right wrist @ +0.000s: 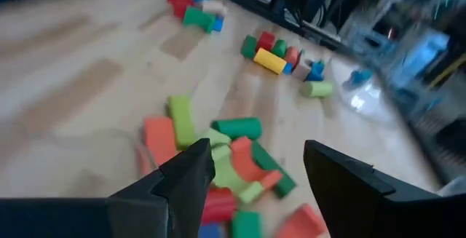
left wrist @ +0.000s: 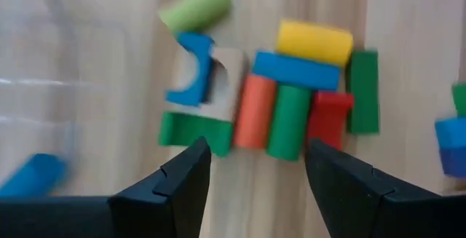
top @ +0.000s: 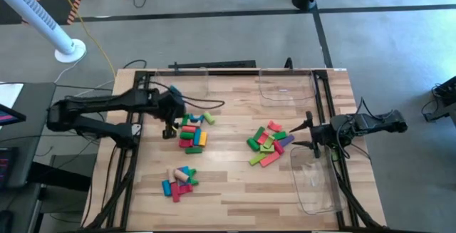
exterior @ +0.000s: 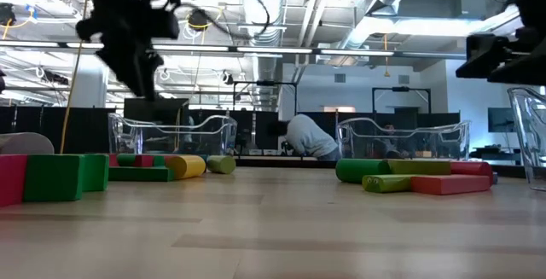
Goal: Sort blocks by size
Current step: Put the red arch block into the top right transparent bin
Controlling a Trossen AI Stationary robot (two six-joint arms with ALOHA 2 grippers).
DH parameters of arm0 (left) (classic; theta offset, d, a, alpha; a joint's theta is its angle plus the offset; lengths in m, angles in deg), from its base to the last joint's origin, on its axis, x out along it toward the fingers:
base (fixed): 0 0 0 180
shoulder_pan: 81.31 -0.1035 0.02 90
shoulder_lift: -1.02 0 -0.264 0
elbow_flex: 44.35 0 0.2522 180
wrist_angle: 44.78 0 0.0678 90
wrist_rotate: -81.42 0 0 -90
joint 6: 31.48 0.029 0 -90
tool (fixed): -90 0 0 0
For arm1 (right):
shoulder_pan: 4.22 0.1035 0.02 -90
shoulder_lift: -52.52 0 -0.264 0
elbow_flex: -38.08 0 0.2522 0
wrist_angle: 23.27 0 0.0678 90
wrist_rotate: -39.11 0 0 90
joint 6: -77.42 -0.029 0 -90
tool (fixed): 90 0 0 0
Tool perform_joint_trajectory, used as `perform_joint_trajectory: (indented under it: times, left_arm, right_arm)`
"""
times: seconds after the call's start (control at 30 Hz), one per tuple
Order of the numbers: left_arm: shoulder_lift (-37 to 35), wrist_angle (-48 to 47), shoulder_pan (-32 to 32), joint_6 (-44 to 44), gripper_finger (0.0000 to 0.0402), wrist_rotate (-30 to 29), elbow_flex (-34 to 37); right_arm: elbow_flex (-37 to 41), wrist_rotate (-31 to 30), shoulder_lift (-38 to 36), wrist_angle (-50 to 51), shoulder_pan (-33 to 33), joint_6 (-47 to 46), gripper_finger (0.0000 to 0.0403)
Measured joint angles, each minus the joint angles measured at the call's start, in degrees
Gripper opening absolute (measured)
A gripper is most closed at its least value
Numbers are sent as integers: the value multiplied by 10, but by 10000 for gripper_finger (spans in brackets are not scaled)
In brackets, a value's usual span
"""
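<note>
Hovering released, left gripper [left wrist: 255, 167] over blocks [left wrist: 291, 85]; right gripper [right wrist: 258, 169] released; no writing legible

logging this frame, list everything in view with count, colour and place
left pile: about ten blocks, red, green, blue, yellow, orange, tan; table's left half, under the left gripper
near pile: about eight blocks, blue, green, red, pink, tan; front left of the table
right pile: about ten blocks, green, red, orange, pink, purple; right of centre, beside the right gripper
far trays: two, clear; along the table's far edge
near tray: one, clear; table's front right
table: one, light wood
fan: one, white; on the floor beyond the table's left corner
person: one, bent over, in the room behind
left gripper: open, above the left pile
right gripper: open, holding nothing
</note>
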Motion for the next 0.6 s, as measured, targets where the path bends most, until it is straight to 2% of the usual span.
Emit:
perform_joint_trajectory:
  times: [0.33, 0.6]
  left_arm:
    - [34, 60, 35, -42, 212, 41, 83]
    - [52, 100, 98, -91, 212, 34, 114]
  right_arm:
    - [0, -4, 1, -6, 0, 134, 249]
    - [0, -16, 1, -37, 0, 142, 249]
